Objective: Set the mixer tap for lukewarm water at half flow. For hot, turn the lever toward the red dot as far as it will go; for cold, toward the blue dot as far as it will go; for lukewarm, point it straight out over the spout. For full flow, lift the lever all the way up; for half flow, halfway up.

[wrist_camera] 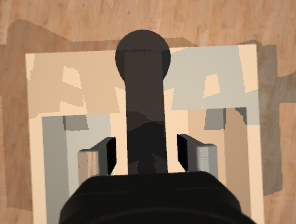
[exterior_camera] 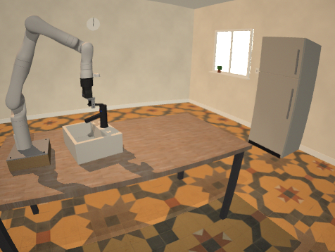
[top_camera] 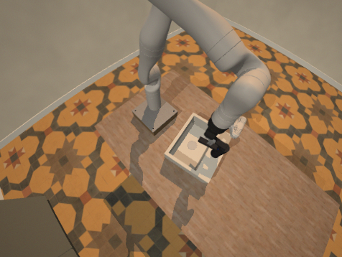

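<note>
1. Wrist view: gripper fingers spread wide, nothing pinched; the dark lever runs between them toward 12 o'clock, gaps on both sides.
2. Black mixer tap stands on the rear deck of the white sink; spout juts over the basin.
3. Sink sits on the wooden table, arm base near it at 9 o'clock in the exterior view.
4. Fridge and window far off at 2 o'clock; wall clock at 12.
</note>
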